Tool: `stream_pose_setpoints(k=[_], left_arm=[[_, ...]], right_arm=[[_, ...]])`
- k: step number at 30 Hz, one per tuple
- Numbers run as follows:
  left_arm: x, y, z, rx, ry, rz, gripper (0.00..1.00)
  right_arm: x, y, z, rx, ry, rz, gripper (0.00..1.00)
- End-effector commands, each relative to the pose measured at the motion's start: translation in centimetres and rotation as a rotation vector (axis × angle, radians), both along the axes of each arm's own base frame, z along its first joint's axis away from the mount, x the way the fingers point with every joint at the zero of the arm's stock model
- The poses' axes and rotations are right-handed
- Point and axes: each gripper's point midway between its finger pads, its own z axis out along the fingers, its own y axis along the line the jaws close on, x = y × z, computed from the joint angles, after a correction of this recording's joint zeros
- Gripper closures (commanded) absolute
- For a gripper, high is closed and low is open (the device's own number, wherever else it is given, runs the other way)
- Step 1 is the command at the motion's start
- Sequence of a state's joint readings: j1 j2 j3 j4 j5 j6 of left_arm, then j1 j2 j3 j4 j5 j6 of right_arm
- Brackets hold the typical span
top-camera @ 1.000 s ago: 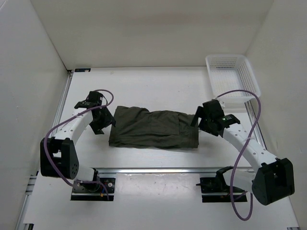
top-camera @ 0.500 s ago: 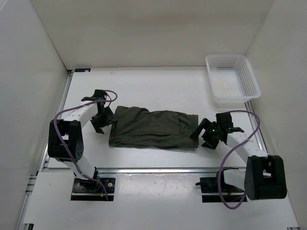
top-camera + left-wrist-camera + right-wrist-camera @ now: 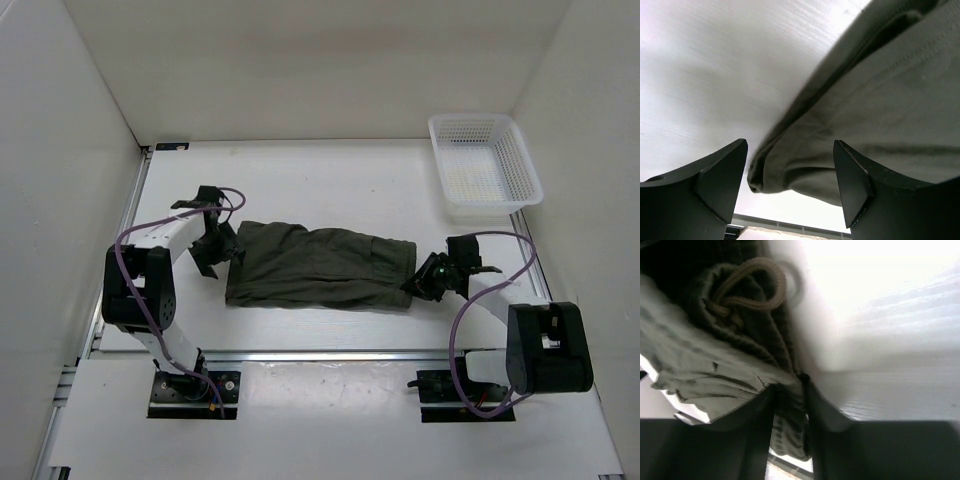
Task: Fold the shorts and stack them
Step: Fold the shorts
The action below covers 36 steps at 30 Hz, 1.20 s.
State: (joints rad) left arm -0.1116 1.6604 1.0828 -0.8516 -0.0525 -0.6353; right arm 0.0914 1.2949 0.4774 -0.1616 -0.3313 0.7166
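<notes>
While the shorts (image 3: 318, 267) lie folded flat across the middle of the worktop (image 3: 330, 180), I see my right gripper (image 3: 420, 283) pinching the fabric at their right end, just below where the light drawstring (image 3: 747, 287) loops out. My left gripper (image 3: 222, 247) sits at the opposite end, fingers (image 3: 720, 175) spread wide with the hem between them. A white mesh basket (image 3: 484, 165) stands in the far right corner.

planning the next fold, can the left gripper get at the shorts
Probably yes: the left gripper is open with an edge of the shorts between its fingers, nothing in the way.
</notes>
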Motion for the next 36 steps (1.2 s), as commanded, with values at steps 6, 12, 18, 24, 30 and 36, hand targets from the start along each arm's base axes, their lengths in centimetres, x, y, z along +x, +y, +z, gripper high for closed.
stream_pose_setpoints(k=[6,12,18,24,30,36], left_arm=[[2.2,-0.4,0.5,-0.008,-0.038,-0.009,0.19],[2.8,-0.6,1.0,-0.017,-0.055,-0.02,0.19],[2.7,-0.7,0.7,-0.025,-0.045,-0.022,0.19],[3.0,-1.3,0.1,-0.033,-0.024,-0.035,0.19],[3.3,-2.5,-1.7,-0.061,0.015,-0.059,0.19],[3.3,-2.7,-3.1,-0.067,0.042,-0.059,0.19]], right_arm=[[0.7,-1.9,1.7,-0.12,-0.043,-0.021,1.0],[2.0,-3.4,5.3,-0.222,-0.118,0.006,1.0],[3.0,-4.3,9.4,-0.344,-0.195,0.052,1.0],[4.6,-2.2,12.3,-0.447,-0.266,0.133,1.0],[6.2,1.6,14.5,-0.564,-0.341,0.224,1.0],[8.5,8.1,17.6,-0.639,-0.448,0.373,1.0]])
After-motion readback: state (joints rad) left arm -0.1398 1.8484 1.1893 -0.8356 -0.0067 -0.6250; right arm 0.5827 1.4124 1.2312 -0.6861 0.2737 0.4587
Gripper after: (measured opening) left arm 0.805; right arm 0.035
